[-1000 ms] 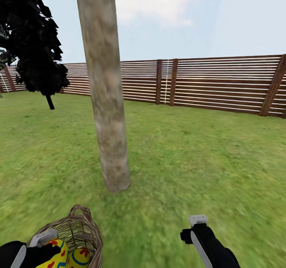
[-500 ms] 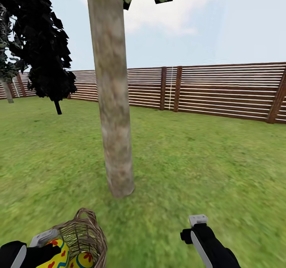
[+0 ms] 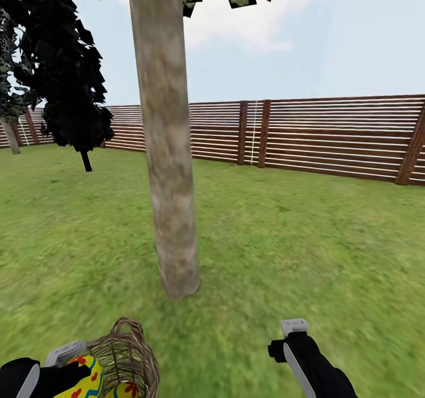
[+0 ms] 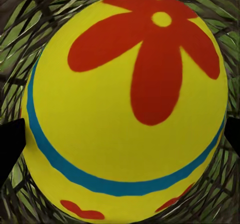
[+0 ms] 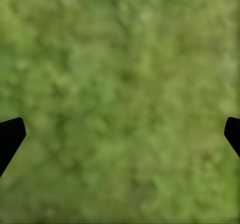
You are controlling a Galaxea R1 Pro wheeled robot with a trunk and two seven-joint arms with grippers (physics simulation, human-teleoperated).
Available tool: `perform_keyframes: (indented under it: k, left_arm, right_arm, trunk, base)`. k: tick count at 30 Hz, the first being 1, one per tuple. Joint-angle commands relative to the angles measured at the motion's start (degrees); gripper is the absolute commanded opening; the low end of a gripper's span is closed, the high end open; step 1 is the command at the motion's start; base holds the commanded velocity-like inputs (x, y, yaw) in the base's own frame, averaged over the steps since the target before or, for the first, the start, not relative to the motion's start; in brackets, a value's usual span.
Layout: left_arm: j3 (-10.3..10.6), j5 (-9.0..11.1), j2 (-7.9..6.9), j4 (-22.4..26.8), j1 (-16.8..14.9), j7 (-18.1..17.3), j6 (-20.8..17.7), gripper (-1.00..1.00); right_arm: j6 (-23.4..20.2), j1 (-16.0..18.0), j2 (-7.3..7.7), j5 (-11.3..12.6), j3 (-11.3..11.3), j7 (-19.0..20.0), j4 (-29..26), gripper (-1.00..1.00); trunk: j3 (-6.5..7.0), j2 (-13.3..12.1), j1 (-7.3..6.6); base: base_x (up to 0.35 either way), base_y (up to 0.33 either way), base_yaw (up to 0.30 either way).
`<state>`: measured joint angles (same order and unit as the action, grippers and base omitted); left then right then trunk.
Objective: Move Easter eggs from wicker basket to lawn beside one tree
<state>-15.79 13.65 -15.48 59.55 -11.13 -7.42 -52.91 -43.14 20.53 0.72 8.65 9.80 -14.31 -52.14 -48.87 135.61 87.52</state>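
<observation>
My left gripper (image 4: 120, 139) is shut on a yellow Easter egg (image 4: 125, 109) with a red flower and a blue band, its dark fingertips (image 4: 10, 144) pressed against both sides. Woven wicker basket (image 4: 220, 14) surrounds the egg. In the head view this egg (image 3: 82, 377) sits at the rim of the wicker basket (image 3: 127, 354) on the lawn (image 3: 295, 238), at the bottom left. Another Easter egg (image 3: 125, 390) peeks from inside the basket. The tree (image 3: 168, 179) rises just beyond the basket. My right gripper (image 3: 294, 326) hangs open over bare grass (image 5: 120, 84).
A brown slatted fence (image 3: 330, 132) closes the lawn at the back. A thin-trunked black-leaved tree (image 3: 71, 91) stands far left. Open grass stretches to the right of the trunk.
The head camera has shifted slightly, so tree, fence and basket sit a little lower in the picture. Both arms and the held egg keep their places.
</observation>
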Motion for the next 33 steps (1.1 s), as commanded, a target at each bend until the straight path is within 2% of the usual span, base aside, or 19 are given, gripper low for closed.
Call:
perform_keyframes:
  k: [1,33]
  left_arm:
    - [-0.1,-0.3,0.02,0.1,0.0,-0.4,-0.3,-1.0]
    - [0.0,-0.3,0.37,0.2,0.0,-0.5,-0.3,-1.0]
  right_arm:
    - [-0.2,0.0,0.07,0.6,0.3,-0.5,-0.1,1.0]
    - [-0.2,0.0,0.07,0.5,0.3,-0.5,-0.1,1.0]
  trunk:
    - [0.12,-0.4,-0.24]
    - [5.87,-13.2,-7.27]
  base:
    - [0.0,0.0,0.0]
    - [0.0,0.0,0.0]
